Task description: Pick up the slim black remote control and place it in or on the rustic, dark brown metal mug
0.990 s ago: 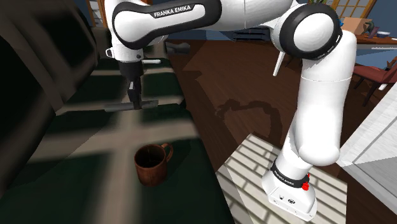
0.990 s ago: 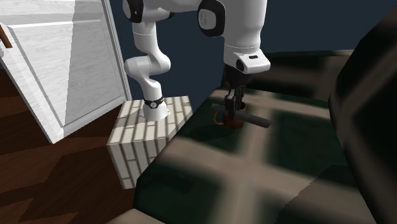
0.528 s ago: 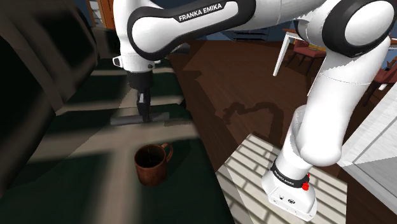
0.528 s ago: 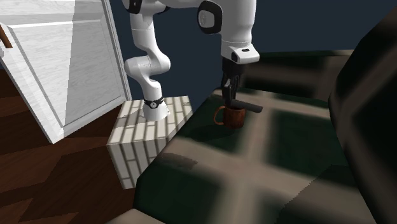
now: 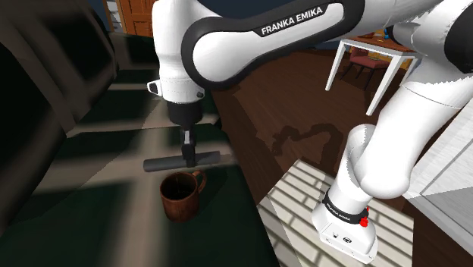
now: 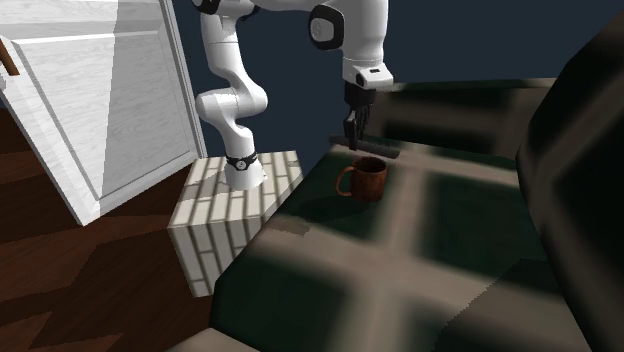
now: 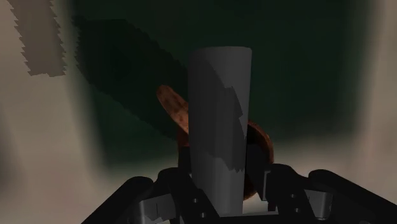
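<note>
Remote control (image 5: 163,162), slim, dark grey: we find it clamped at mid-length between the fingers of the gripper (image 5: 187,158), held level in the air just above the mug (image 5: 182,196). Mug: rusty brown, one handle, upright on a dark green surface (image 5: 114,235) crossed by pale bands. From the wrist view we note the remote overlapping the mug's mouth.

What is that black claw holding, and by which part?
The slim dark grey remote control, clasped near its middle by the black two-finger gripper, above the brown mug.
</note>
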